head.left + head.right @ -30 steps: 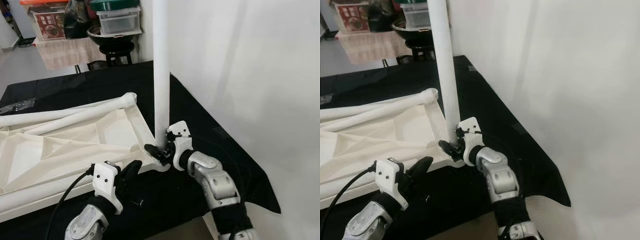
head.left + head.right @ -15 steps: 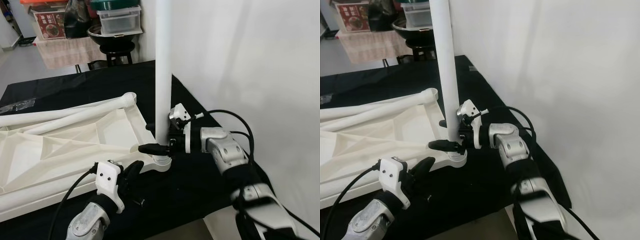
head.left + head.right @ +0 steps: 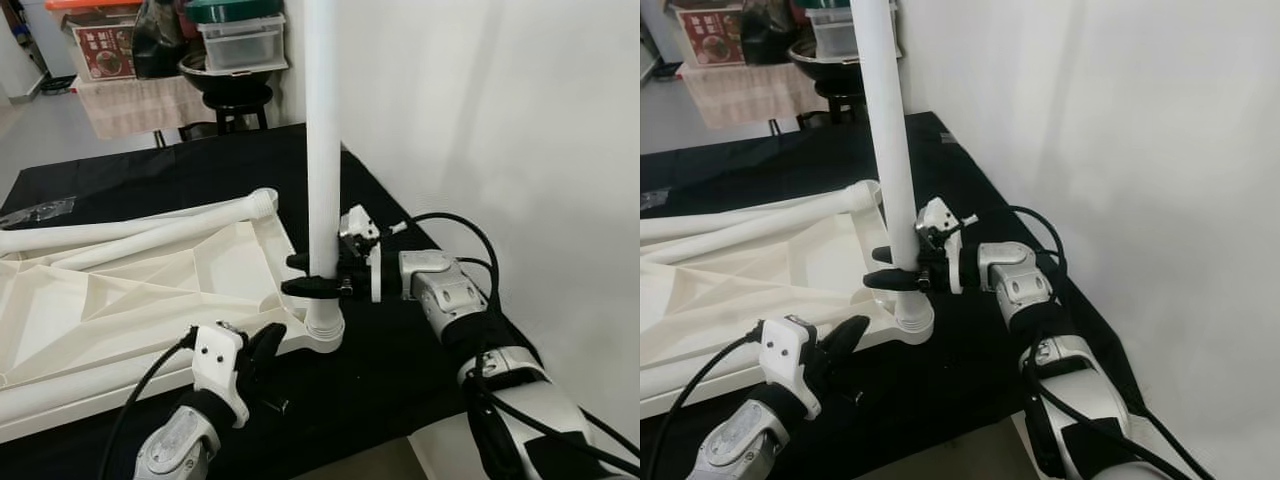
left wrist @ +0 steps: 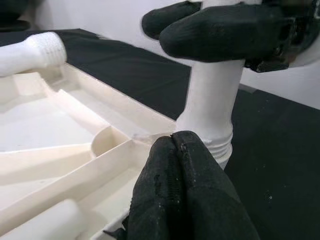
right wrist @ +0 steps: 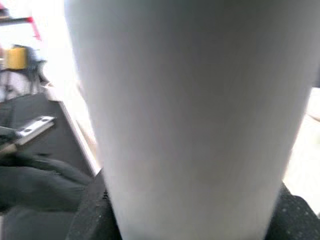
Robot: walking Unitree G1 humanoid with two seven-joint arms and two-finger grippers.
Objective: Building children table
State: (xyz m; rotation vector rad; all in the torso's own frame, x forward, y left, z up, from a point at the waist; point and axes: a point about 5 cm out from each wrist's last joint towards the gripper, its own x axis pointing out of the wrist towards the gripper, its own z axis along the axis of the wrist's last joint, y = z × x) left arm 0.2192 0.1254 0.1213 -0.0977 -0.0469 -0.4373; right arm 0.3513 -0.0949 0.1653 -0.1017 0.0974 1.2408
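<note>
Right gripper point(image 3: 312, 274): I read its two black fingers clamped around the upright white leg point(image 3: 322, 150), one on each side, just above the threaded base.
Left gripper point(image 3: 262, 350): fingers pressed together, holding nothing, resting at the near corner of the tabletop point(image 3: 120, 300).
Leg: stands vertical in the corner socket of the overturned white tabletop.
Spare legs point(image 3: 130, 228): lying along the tabletop's far edge.
Margins: black cloth table point(image 3: 390, 360) drops off just beside my right arm; white wall point(image 3: 520, 150) near.
</note>
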